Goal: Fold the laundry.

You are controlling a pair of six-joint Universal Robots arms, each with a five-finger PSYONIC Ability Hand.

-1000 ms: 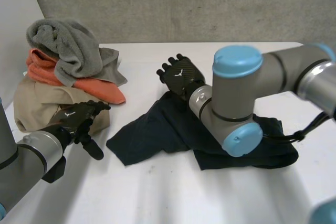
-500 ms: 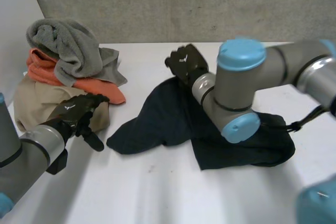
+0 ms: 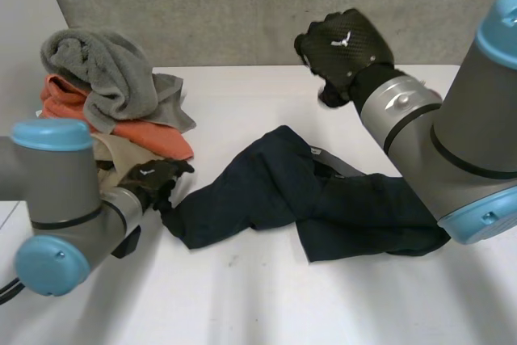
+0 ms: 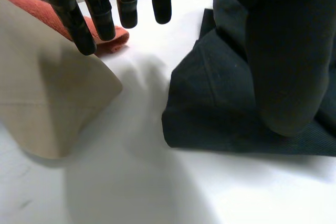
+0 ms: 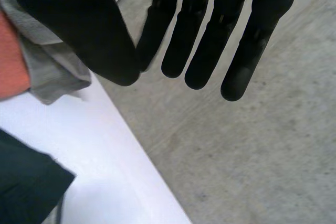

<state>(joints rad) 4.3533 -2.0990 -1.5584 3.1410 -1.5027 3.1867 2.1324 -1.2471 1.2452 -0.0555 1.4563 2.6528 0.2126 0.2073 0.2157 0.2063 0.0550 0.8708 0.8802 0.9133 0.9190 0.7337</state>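
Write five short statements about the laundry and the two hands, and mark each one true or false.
1. The rumpled grey towel tops the pile. True.
2. The right hand grips the dark navy garment. False: it is up above the white table, fingers straight, holding nothing.
3. The left hand is near the garment's end closest to the pile. True.
4. The orange cloth lies under the navy garment. False: it is in the pile, under the towel.
5. The beige cloth is the pile's bottom layer. True.
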